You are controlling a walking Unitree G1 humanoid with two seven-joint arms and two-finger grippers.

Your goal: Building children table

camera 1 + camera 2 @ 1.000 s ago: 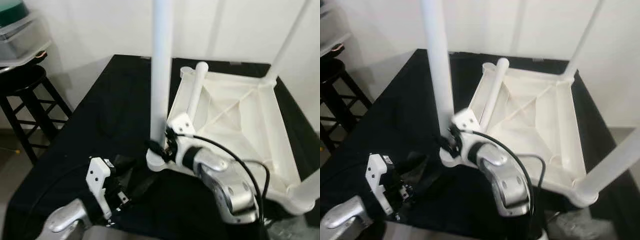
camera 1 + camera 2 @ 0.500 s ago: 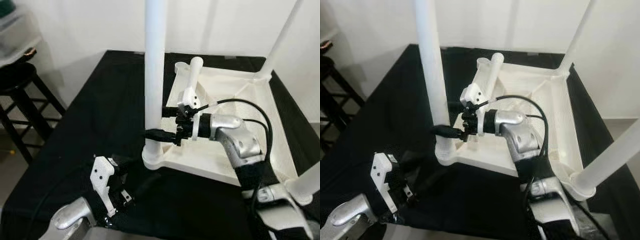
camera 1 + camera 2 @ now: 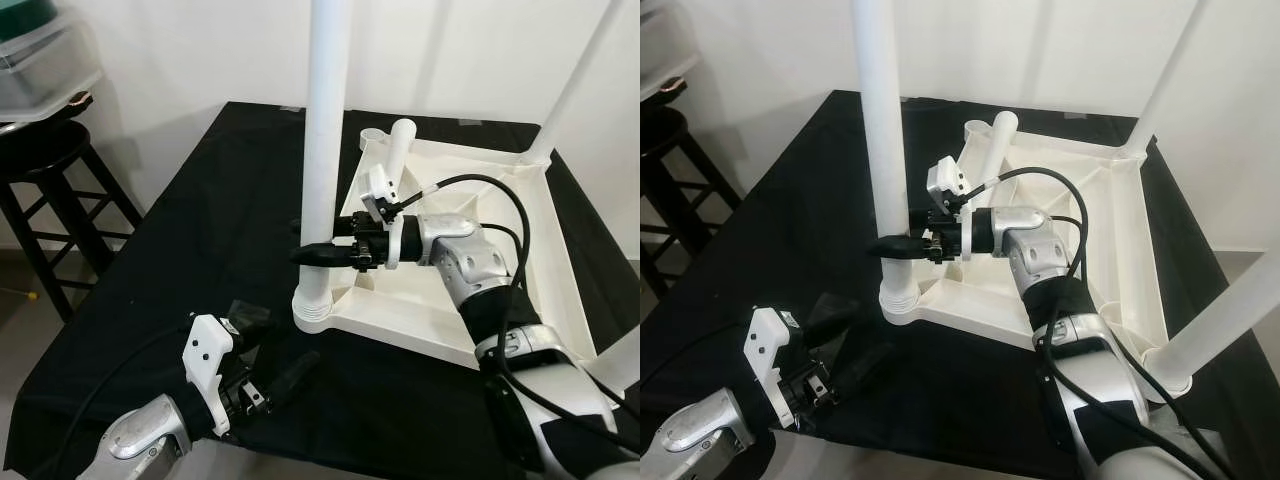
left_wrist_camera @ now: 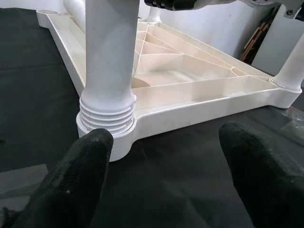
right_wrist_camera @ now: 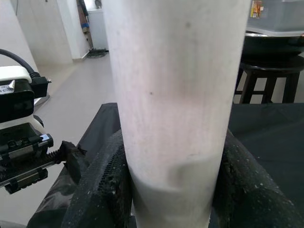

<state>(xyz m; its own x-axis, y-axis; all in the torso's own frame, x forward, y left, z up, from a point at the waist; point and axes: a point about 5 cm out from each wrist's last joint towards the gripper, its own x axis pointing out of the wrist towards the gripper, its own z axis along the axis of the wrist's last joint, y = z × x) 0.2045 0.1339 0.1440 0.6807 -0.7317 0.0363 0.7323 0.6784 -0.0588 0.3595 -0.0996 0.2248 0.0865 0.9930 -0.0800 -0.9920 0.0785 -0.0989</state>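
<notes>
Since half a second ago, right pincer [image 3: 318,254] now clamped around the near-left white leg [image 3: 325,150], fingers on either side of it just above the threaded base.

Far left: black stool [image 3: 45,190] with a clear storage bin [image 3: 40,60] on top, beside the black-covered tabletop [image 3: 200,230].

Near left: left pincer [image 3: 270,365] low over the cloth, fingers apart, pointed at the leg's socket and close to it but not touching.

Centre: white children's table [image 3: 470,240] lying upside down on the tabletop, ribbed underside facing up, near-left leg upright in its corner socket. Loose white leg [image 3: 398,155] lying tilted across the far-left corner of the frame.

Right: far-right leg [image 3: 575,85] upright in its corner; near-right leg [image 3: 1225,320] standing in the near-right corner.
</notes>
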